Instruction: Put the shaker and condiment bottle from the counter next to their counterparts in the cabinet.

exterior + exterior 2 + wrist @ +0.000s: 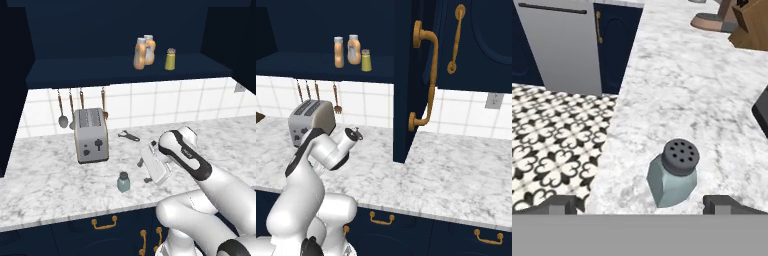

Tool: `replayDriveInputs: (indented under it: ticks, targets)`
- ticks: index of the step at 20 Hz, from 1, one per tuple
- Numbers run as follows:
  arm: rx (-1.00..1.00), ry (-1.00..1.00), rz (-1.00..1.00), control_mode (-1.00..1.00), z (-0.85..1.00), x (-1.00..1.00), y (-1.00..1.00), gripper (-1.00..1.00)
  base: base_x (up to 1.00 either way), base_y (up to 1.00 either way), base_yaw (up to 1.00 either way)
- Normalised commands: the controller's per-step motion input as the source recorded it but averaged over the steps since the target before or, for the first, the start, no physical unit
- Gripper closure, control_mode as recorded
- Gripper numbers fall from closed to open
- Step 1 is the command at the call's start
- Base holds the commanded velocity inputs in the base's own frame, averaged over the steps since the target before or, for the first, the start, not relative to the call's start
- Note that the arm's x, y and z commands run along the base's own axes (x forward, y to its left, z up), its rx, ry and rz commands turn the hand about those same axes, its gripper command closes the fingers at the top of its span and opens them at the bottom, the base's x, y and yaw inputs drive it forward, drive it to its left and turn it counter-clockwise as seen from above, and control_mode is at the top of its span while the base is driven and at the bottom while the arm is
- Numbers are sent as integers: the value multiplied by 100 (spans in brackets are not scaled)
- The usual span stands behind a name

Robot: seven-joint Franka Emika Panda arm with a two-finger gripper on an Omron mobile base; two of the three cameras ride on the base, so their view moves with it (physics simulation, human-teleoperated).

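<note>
The small teal-grey shaker (123, 182) (673, 172) stands upright on the marble counter (50, 170) near its front edge. My gripper (144, 170) (642, 205) hovers just to its right, open, with the fingertips (559, 204) spread on either side of the shaker and apart from it. In the navy cabinet (100, 70), two orange white-capped bottles (140, 54) (149, 49) stand side by side; I cannot tell which is the task's condiment bottle. The yellow-green shaker (170, 59) (366, 60) stands right of them.
A steel toaster (91, 134) (308, 120) sits at the back left, with utensils (62, 110) hanging on the tiled wall behind. A small black opener (129, 135) lies behind my hand. The cabinet's open door (406, 80) juts over the counter on the right.
</note>
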Motion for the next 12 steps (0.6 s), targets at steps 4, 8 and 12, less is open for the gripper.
replayDriveInputs:
  ticks: [4,8,12]
  targets:
    - [0,-5,0,-100,-17,0,5,-100,0,0,0]
    - [-1,-6,0,-100,-18,0,10,-100,0,0,0]
    - [0,-3,0,-100,-18,0,7,-100,0,0,0]
